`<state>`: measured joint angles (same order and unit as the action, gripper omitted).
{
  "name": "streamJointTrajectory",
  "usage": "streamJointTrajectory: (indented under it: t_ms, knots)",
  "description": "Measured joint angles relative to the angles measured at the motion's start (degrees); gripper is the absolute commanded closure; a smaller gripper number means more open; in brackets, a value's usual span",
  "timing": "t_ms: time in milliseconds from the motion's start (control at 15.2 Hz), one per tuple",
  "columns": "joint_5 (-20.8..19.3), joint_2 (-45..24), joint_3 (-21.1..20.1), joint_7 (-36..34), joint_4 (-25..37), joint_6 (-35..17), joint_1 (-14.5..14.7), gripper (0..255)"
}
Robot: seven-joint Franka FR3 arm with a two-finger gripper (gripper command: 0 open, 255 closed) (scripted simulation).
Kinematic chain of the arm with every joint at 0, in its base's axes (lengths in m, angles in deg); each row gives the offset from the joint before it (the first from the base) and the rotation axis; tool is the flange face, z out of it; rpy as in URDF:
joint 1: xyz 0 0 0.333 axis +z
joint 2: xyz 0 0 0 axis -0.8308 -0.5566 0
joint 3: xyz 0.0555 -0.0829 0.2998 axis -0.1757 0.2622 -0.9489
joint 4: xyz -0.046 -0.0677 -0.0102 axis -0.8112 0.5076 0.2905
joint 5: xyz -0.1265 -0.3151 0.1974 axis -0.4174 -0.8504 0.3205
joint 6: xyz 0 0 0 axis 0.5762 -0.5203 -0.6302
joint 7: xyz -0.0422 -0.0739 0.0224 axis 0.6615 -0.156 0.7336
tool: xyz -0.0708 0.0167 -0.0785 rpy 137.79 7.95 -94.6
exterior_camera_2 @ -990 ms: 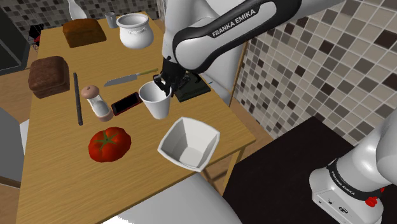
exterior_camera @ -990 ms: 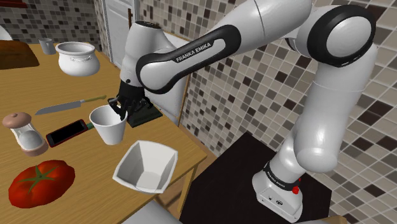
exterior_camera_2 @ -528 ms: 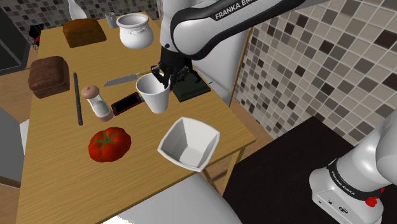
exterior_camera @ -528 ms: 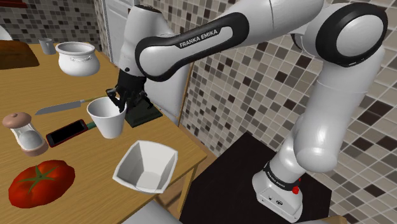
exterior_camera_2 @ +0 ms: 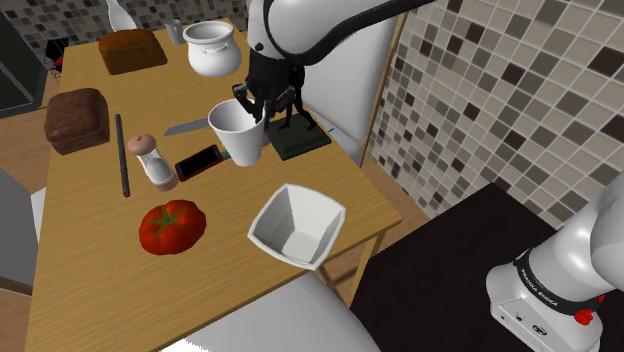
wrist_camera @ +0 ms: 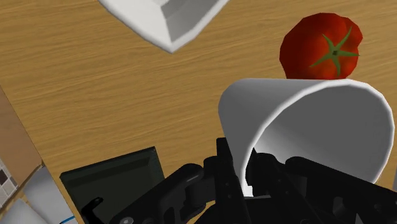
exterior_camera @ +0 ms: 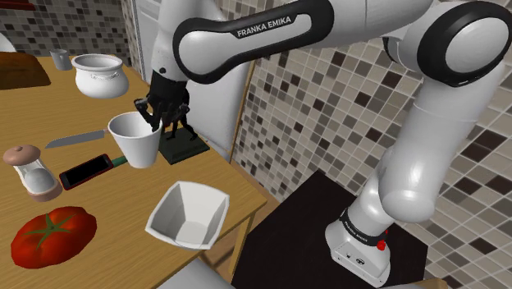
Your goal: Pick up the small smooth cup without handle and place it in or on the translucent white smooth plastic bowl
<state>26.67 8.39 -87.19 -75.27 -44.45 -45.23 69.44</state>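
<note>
White and without a handle, the cup [exterior_camera: 135, 140] hangs tilted from the gripper [exterior_camera: 156, 116] in the shoulder view, its open mouth turned up and towards that view's left. The arm [exterior_camera: 427, 123] rises from its stand at lower right and arches high. Its lettered forearm runs towards the left and the wrist bends steeply down over the wooden table [exterior_camera: 107, 215]. The black fingers are closed on the cup's rim at the side nearest the arm. The cup's base appears clear of the tabletop, above a red-edged phone [exterior_camera: 85, 171]. The pale angular bowl [exterior_camera: 187, 215] sits near the table's front edge, apart from the cup.

From the second exterior view, the gripper [exterior_camera_2: 255, 106] points down and pinches the cup [exterior_camera_2: 238, 136] by its rim. The bowl [exterior_camera_2: 297, 226] lies lower right of the cup, and a tomato [exterior_camera_2: 172, 226] lies to the bowl's left.

Through the wrist view, the cup [wrist_camera: 312, 127] lies mouth-on with its wall clamped in the gripper [wrist_camera: 251, 179], one finger inside and one outside. Beyond the cup sit the tomato [wrist_camera: 321, 48] and a corner of the bowl [wrist_camera: 165, 19].
</note>
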Motion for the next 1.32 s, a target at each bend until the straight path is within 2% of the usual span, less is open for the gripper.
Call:
streamJointTrajectory:
  t_ms: [132,462,990,1320]
  knots:
    - [0.59,1.46,-0.11,0.23,-0.8,0.6,-0.17,255]
    - [4.85,11.9,-1.07,0.89,-11.1,0.1,0.03,255]
    - [12.21,30.69,-1.33,1.32,-26.31,2.8,3.3,255]
    - [13.5,33.25,-1.83,1.03,-30.18,1.32,4.35,255]
